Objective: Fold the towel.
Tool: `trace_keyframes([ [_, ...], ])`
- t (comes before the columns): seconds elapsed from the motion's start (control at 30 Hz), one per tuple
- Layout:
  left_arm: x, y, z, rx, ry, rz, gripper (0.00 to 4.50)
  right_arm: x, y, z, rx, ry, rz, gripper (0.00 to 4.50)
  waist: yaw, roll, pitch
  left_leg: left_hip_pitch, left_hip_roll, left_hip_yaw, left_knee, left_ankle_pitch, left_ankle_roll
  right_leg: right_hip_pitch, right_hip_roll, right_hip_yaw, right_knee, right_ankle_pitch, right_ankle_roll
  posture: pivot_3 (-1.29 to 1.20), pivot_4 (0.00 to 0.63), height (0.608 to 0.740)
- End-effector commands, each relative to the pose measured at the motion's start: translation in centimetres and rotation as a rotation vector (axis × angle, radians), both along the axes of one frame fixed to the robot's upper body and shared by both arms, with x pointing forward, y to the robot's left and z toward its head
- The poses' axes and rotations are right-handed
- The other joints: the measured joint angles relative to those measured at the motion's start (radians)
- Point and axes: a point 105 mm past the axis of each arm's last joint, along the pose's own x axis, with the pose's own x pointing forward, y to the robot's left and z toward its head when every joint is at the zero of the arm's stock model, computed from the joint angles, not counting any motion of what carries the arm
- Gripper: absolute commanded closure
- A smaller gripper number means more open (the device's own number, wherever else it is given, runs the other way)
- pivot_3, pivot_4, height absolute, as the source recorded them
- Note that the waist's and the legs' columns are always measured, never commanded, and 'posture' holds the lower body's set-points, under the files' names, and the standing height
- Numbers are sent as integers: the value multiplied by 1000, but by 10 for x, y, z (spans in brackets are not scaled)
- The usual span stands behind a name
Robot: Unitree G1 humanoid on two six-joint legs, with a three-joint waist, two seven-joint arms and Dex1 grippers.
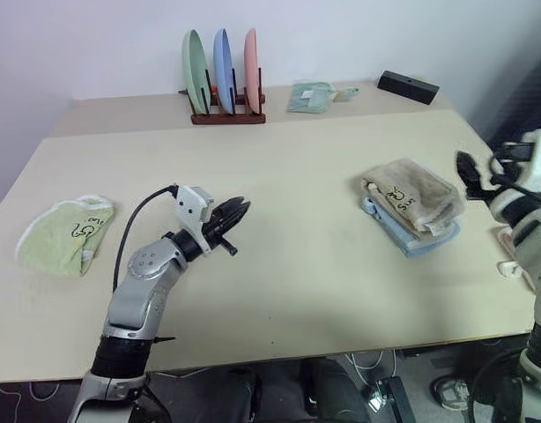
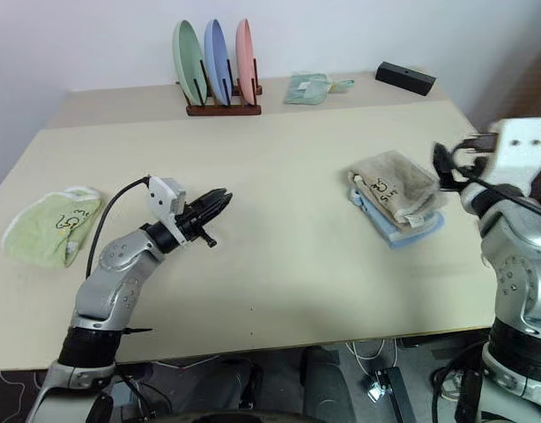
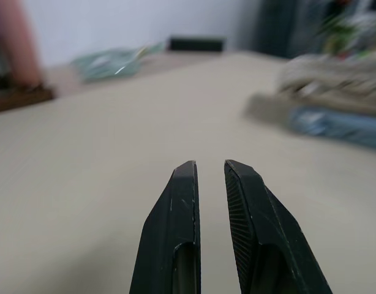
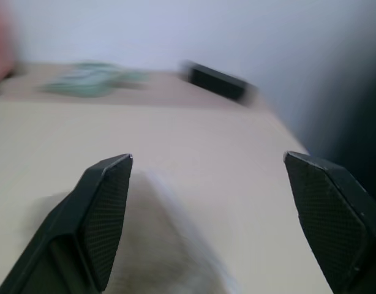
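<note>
On the right side of the frame, the towel (image 1: 414, 195) lies on the desk (image 1: 279, 256) as a small beige bundle, folded, on top of a light blue cloth (image 1: 410, 238). The right tool (image 1: 471, 174) is just beside its right edge, lifted above the desk, with the two fingers far apart and nothing between them. The left tool (image 1: 236, 212) is near the middle left of the frame, well apart from the towel; its fingers are almost together and hold nothing. I judge the folding as nearly finished or finished: the towel looks compact, and maybe only some tidying is left. At the far left a green cloth (image 1: 65, 233) lies untouched.
</note>
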Motion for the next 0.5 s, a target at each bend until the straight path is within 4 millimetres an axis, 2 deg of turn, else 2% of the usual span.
trace_keyframes([
  [0.03,-2,36,1,50,-58,160,3813,-5,65,-17,-50,32,357,502,-5,-1,0,0,0,0,0,0,-1,0,0,0,0,0,0,0,150,740],
  [0.13,-8,48,-6,80,-62,213,3813,-4,84,-42,-50,103,484,502,7,-2,1,-2,0,0,1,-1,0,0,0,0,-2,0,0,0,150,740],
  [0.23,-18,52,-9,91,-70,225,3813,3,90,-69,-55,168,540,502,22,-3,0,-2,-1,0,3,-2,2,1,0,0,-3,1,1,0,150,740],
  [0.5,-26,52,-10,67,-72,211,3813,15,90,-74,-35,166,552,502,19,-4,0,-2,-1,1,3,-2,2,0,0,1,-3,2,1,0,150,740],
])
